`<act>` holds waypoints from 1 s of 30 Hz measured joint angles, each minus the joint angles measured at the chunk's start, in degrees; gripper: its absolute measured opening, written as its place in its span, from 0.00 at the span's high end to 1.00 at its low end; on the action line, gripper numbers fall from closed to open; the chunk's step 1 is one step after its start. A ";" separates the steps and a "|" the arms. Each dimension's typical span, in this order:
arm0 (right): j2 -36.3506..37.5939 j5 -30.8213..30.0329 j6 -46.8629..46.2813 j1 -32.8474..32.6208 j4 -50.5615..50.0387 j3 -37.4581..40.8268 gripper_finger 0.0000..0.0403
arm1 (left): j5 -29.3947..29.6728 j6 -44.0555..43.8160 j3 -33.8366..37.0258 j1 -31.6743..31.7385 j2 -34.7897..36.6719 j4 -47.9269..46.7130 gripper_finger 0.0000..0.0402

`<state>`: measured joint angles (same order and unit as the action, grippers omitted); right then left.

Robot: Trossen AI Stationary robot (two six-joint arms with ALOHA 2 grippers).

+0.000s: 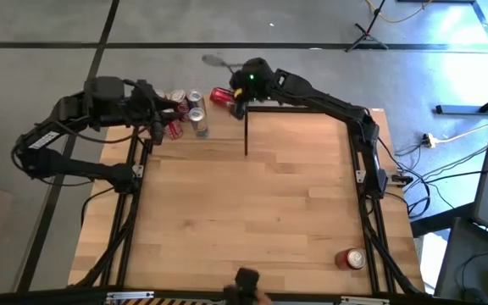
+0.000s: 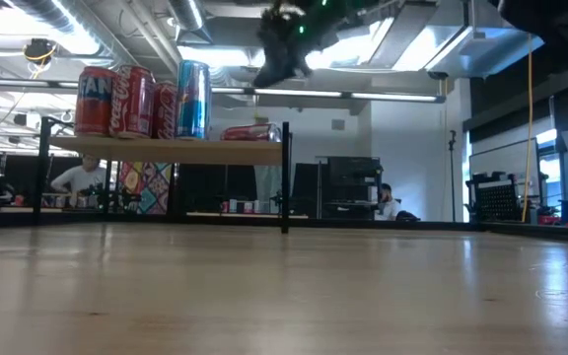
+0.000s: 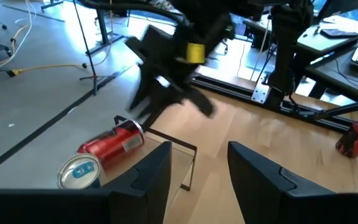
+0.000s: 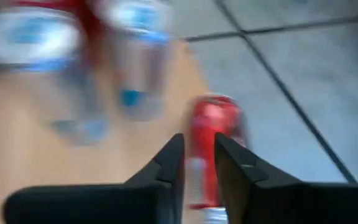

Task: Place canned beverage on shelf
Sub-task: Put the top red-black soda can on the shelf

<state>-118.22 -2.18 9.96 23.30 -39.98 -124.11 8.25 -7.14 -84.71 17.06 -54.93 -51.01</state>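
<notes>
Red can [image 1: 221, 96] lying on its side at the shelf [image 2: 180, 150] edge, right gripper [image 1: 241, 105] above it with fingers parted and empty, left gripper [image 1: 161, 119] open beside upright cans [image 1: 195, 111], another can [image 1: 351, 258] on the table [image 1: 252, 220].

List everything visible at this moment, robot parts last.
Shelf: one, light wood with black posts, far left part of table.
Upright cans: five, red, orange and blue-silver, clustered on the shelf.
Lying can: one, red, on its side at the shelf's right end.
Spare can: one, red, upright, near right table corner.
Table: one, light wood.
Left gripper: open, over the can cluster.
Right gripper: open, above the lying can.
</notes>
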 joint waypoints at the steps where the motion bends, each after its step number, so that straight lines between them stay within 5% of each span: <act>1: -0.69 -1.76 -0.62 0.87 1.27 0.00 0.78 | 0.00 0.00 0.00 0.00 -0.26 0.00 0.62; 12: -7.51 4.71 -6.94 7.28 6.33 0.05 0.47 | -0.66 -2.74 0.00 0.02 -0.73 0.07 0.62; 30: -7.56 15.49 -8.04 6.12 6.31 0.07 0.42 | -0.44 -2.82 0.00 0.00 -0.91 0.05 0.62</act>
<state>-125.78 13.31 1.92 29.43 -33.67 -124.05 7.81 -9.96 -84.71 17.06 -55.83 -50.96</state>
